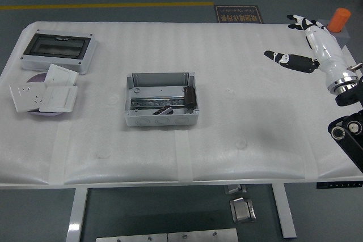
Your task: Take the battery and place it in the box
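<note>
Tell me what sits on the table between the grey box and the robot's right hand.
Nothing: in the head view, only bare white table lies between the grey box and the right hand, which hangs open near the far right edge.
</note>
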Controlling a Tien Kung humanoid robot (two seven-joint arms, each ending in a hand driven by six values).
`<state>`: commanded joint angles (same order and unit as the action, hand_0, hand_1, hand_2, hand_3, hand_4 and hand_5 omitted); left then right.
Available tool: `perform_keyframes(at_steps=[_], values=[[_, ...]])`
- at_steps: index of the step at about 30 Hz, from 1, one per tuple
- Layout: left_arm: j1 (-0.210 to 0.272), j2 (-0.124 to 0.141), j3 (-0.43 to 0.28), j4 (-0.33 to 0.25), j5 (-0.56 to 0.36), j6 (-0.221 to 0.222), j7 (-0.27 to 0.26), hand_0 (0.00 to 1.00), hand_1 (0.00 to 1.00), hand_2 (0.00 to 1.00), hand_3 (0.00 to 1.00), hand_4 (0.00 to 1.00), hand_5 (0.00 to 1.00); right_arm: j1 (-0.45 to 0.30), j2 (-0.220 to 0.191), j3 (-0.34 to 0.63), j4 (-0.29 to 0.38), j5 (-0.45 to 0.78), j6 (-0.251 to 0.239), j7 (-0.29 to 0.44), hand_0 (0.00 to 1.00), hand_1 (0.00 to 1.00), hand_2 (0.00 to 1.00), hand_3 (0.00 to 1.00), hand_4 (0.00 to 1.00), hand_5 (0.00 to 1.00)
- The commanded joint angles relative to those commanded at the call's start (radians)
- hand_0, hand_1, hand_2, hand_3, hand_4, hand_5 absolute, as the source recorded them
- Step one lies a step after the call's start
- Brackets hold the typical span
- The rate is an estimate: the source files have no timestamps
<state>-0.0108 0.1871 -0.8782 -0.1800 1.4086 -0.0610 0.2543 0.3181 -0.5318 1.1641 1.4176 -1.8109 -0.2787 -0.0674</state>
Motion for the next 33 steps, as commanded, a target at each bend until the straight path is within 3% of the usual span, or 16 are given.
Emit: perform_keyframes(at_steps=[13,33], values=[[0.011,0.011,0.004,0.0,0.004,0.002,0.015,0.624,0.639,0.45,0.581,0.444,0.418,-0.018,-0.005,0.053,0.012,-0.003,0.007,0.001,0.964,0.805,0.773,0.881,0.979,0.592],[0.012,-0.012,0.0,0.0,-0.013,0.006,0.029,0.625,0.641,0.466,0.579,0.443,0.415,-0.012,0.019,0.082,-0.019,0.008,-0.002,-0.013,0.949,0.799,0.767,0.869,0.938,0.625]])
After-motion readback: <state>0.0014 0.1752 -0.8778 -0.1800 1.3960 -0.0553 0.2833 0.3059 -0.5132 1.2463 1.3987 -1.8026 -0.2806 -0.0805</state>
